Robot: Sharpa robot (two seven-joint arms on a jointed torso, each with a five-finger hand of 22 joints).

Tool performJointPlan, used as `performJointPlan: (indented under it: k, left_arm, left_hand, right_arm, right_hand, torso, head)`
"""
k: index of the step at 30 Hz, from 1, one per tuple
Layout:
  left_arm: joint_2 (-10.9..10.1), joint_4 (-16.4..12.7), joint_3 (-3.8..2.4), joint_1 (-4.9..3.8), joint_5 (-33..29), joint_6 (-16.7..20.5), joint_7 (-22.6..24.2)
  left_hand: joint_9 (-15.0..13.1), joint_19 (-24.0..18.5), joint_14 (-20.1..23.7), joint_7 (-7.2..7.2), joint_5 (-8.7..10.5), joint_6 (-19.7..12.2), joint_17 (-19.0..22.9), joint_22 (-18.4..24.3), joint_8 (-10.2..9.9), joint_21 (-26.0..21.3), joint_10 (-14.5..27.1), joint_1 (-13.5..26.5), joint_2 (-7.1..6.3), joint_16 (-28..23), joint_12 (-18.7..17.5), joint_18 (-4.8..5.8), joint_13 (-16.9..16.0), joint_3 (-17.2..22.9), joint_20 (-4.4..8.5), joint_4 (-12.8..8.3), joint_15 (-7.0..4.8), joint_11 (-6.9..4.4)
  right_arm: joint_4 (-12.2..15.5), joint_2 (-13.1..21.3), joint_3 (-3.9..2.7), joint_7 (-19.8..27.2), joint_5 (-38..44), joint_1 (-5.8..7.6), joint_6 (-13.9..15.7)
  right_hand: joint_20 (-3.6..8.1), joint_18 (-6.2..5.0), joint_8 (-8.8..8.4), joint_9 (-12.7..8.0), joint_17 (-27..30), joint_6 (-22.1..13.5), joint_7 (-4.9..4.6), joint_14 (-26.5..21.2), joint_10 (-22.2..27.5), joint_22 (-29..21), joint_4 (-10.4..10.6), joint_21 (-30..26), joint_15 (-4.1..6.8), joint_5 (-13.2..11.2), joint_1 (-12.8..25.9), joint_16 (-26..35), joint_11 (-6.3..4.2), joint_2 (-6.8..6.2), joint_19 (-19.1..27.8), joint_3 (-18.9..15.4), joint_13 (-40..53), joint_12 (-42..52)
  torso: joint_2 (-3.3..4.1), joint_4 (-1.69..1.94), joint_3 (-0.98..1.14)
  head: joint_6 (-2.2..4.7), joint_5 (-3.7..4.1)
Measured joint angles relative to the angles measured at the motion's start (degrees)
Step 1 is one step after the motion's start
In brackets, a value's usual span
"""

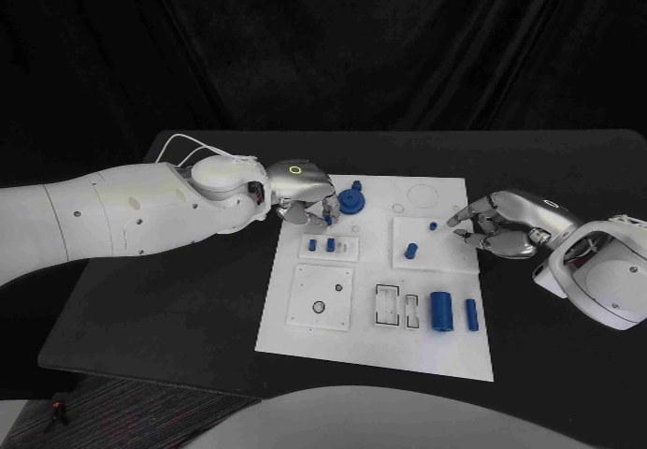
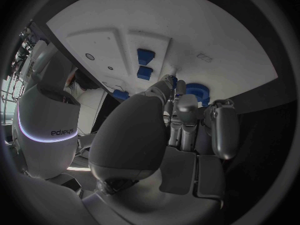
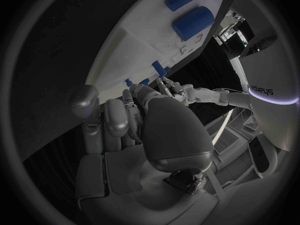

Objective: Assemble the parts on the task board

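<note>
Task board, frame centre. Left hand, upper centre, pinched a small blue part. Right hand, centre right: fingers curled, grip indeterminable.

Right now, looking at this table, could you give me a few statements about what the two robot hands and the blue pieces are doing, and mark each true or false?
1. The task board is white. True.
2. Two blue cylinders lie side by side near the board's near right part. True.
3. The right robot hand rests on those cylinders. False: it is at the board's right edge, farther back.
4. The left robot hand is beside a round blue gear. True.
5. The table is white. False: black.
</note>
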State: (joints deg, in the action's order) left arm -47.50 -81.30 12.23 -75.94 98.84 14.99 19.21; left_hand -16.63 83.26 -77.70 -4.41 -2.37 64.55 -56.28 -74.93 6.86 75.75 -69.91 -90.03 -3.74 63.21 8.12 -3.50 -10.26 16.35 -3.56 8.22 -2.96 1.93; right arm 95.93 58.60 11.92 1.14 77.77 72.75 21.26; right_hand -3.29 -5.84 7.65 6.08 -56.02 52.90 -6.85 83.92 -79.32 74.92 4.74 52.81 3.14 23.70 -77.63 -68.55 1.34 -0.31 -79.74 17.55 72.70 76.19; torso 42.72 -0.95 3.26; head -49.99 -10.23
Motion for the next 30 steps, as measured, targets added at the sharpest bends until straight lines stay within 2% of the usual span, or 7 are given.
performJointPlan:
  k: [30]
  left_arm:
    - [0.31, 0.35, -0.31, 0.59, 0.68, 0.13, -0.4]
  left_hand:
    - [0.13, 0.0, -0.02, 0.1, -0.18, -0.3, 0.2, 0.01, -0.46, -0.22, 0.0, -0.23, 0.21, -0.21, -0.28, 0.0, 0.18, 0.0, 0.0, 0.0, 0.02, 0.0]
  right_arm:
    - [-0.04, 0.03, 0.0, -0.02, -0.01, 0.0, -0.24]
  right_hand:
    - [0.0, 0.0, 0.0, 0.0, 0.0, 0.0, 0.0, 0.0, 0.0, -0.01, 0.0, 0.0, 0.0, 0.0, 0.0, 0.0, 0.0, 0.0, 0.0, 0.0, -0.4, -0.02]
  torso:
    - [0.01, 0.01, 0.01]
  head:
    - [0.0, 0.08]
